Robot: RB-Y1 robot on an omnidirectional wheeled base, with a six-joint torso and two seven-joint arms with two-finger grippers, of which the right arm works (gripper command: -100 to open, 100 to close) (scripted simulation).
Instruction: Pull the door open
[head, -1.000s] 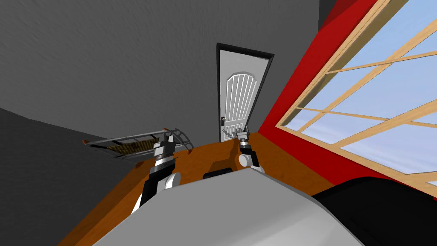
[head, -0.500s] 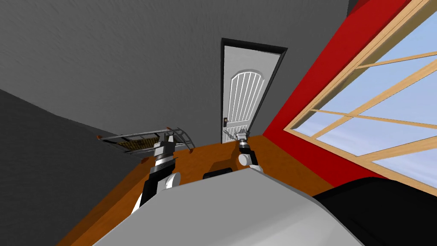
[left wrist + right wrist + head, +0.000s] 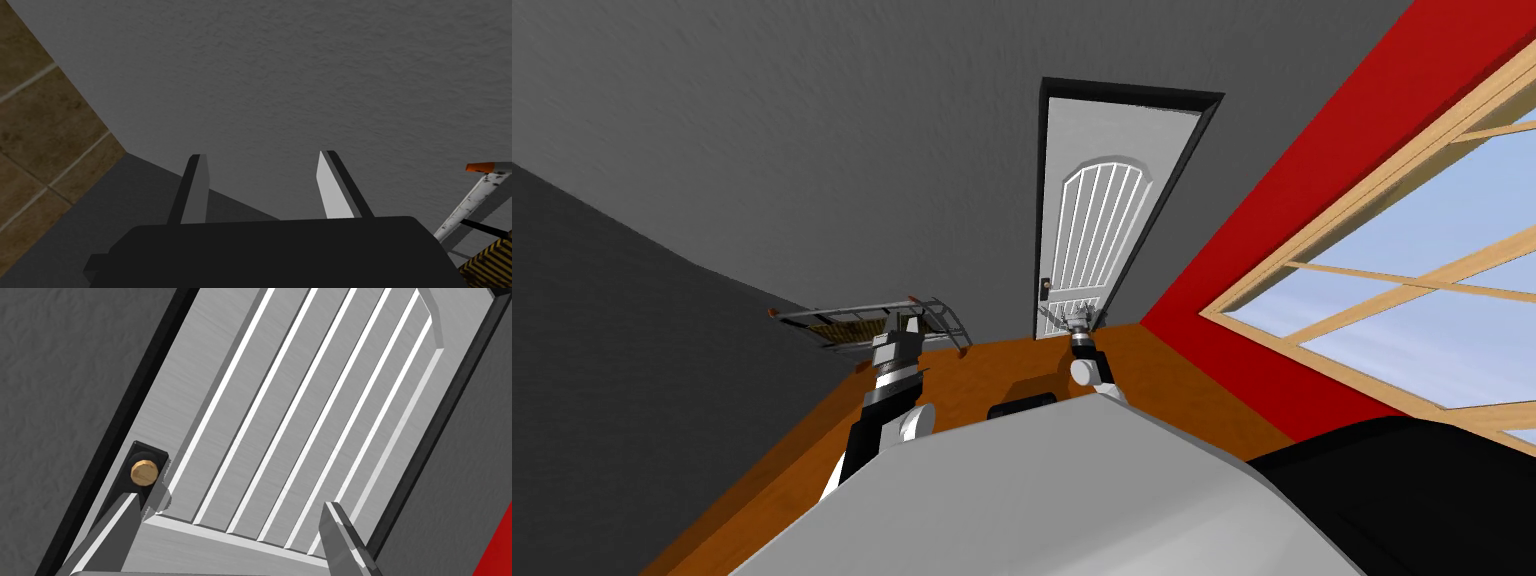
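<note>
Grey wall (image 3: 812,150): spans the far side ahead of me, with the door set into it in a black frame
Red wall (image 3: 1312,200): runs along my right with a wood-framed window (image 3: 1412,270), well apart from both arms
Door (image 3: 300,413): white, upright, long axis vertical, an arched slatted panel in its face; it looks shut and stands straight ahead of my right arm
Floor (image 3: 992,365): a brown wooden stretch between me and the door
Ladder (image 3: 852,322): metal, orange-capped, by the grey wall ahead of my left arm and off to the door's left; I judge it out of the way
Left gripper (image 3: 261,154): fingers apart, holding nothing, aimed at the grey wall near the ladder, well apart from the door
Right gripper (image 3: 230,500): spread wide and empty, pointed at the door's lower panel, the nearer hand by far
Knob (image 3: 144,472): brass-coloured, on a dark plate at the door's left edge; it sits just beyond the tip of one right finger, not between the two, and in the head view lies up and to my left of that gripper
Next, as I judge it: carry the right hand left and up until the knob sits in the gap, close on it, then draw back
</note>
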